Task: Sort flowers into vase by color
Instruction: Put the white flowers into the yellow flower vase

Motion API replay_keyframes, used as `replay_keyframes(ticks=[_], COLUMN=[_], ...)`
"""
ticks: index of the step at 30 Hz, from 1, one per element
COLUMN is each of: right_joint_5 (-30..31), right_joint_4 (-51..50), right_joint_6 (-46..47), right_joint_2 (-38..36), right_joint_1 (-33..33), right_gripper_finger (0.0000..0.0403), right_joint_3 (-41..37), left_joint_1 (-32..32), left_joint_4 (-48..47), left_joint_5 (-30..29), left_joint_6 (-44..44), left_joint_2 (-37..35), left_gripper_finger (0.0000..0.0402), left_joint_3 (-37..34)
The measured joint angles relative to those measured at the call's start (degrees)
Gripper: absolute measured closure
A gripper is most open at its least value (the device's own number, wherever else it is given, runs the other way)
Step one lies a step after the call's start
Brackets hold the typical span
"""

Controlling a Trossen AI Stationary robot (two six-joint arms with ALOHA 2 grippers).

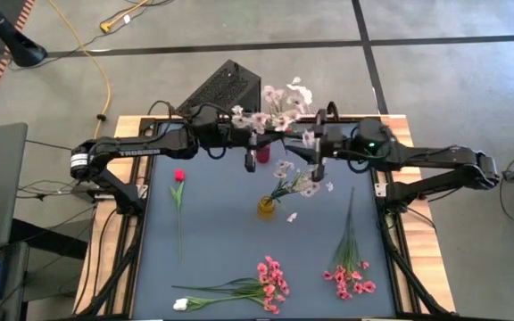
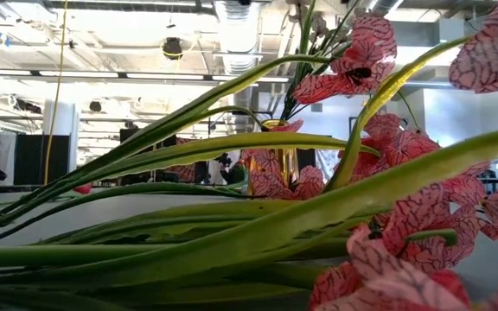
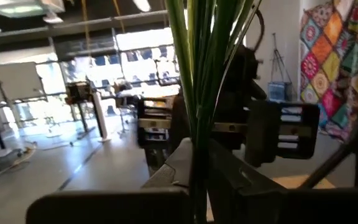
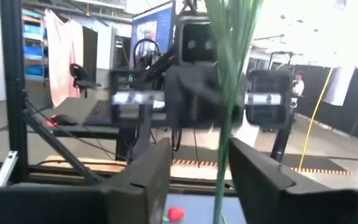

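- The left gripper hangs at the far middle of the table, fingers closed around a bunch of green stems that rise straight up between the fingers in the left wrist view.
- Those stems carry the pale pink-white blossoms, which spread out above and beyond the fingertips toward the far edge of the table.
- The right gripper is just beside the left one, facing it. A thin green stem runs up between its two fingers; the fingers stand a little apart on either side of it, and I cannot tell whether they press on it.
- A small yellow vase stands on the table just below and between the two grippers, with pale blossoms leaning out of it toward the right gripper's fingertips.
- A red rosebud on a long stem lies well to the side of the left fingers.
- Bright pink sprays and a white bud lie at the near edge, far from both grippers; another pink spray lies near-right.
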Motion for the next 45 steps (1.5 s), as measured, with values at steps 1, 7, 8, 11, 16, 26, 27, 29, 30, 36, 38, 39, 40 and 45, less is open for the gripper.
replay_keyframes(ticks=[1,7,8,11,16,26,27,29,30,36,38,39,40,45], right_joint_5=[-0.04,0.06,0.04,0.04,0.04,0.04,0.07,0.07,0.09,0.13,0.13,0.13,0.13,0.11], right_joint_4=[-1.97,-13.52,-15.24,-19.92,-23.25,-23.9,-23.93,-23.84,-23.97,-23.8,-23.78,-23.87,-24.0,-24.53], right_joint_6=[0.04,-1.16,-1.15,-1.18,-1.17,-1.31,-1.31,-1.31,-1.29,-0.82,-0.37,-0.24,-0.24,0.19], right_joint_2=[-0.9,-6.77,-7.85,-10.68,-13.13,-11.77,-11.55,-10.97,-10.89,-10.19,-10.04,-10.04,-10.02,-10.0], right_joint_1=[-0.27,-0.64,-0.62,-0.6,-0.54,-0.51,-0.54,-0.55,-0.55,-0.55,-0.55,-0.55,-0.5,-0.4], right_gripper_finger=[0.0211,0.0156,0.0154,0.0154,0.0154,0.0155,0.0155,0.0155,0.0155,0.0155,0.0155,0.0155,0.0155,0.0155], right_joint_3=[0.45,1.36,1.37,1.45,1.45,1.43,1.43,1.43,1.4,1.37,1.38,1.38,1.38,1.37], left_joint_1=[0.26,1.76,1.76,1.73,0.34,-3.7,-4.05,-4.76,-5.11,-6.88,-7.51,-7.7,-7.84,-8.29], left_joint_4=[-0.24,-11.11,-13.77,-16.23,-10.28,26.7,29.38,33.52,35.13,42.3,45.25,46.21,46.97,47.21], left_joint_5=[-0.06,0.21,1.4,8.42,9.96,0.49,-1.3,-4.17,-4.9,-6.27,-6.01,-6.0,-5.87,-6.68], left_joint_6=[-0.25,-2.06,-2.53,-5.69,-10.37,-17.5,-17.89,-18.02,-18.1,-18.98,-19.58,-19.83,-20.19,-20.81], left_joint_2=[-0.87,-8.65,-9.73,-13.26,-20.14,-20.84,-19.72,-17.19,-15.89,-5.23,-2.26,-0.97,0.2,3.37], left_gripper_finger=[0.0394,0.0394,0.0394,0.0397,0.04,0.0401,0.0401,0.0401,0.0401,0.0401,0.0401,0.0401,0.0401,0.0401], left_joint_3=[0.0,0.0,0.0,-2.46,-12.8,-39.98,-41.67,-44.03,-44.73,-44.46,-43.8,-43.49,-43.27,-42.97])
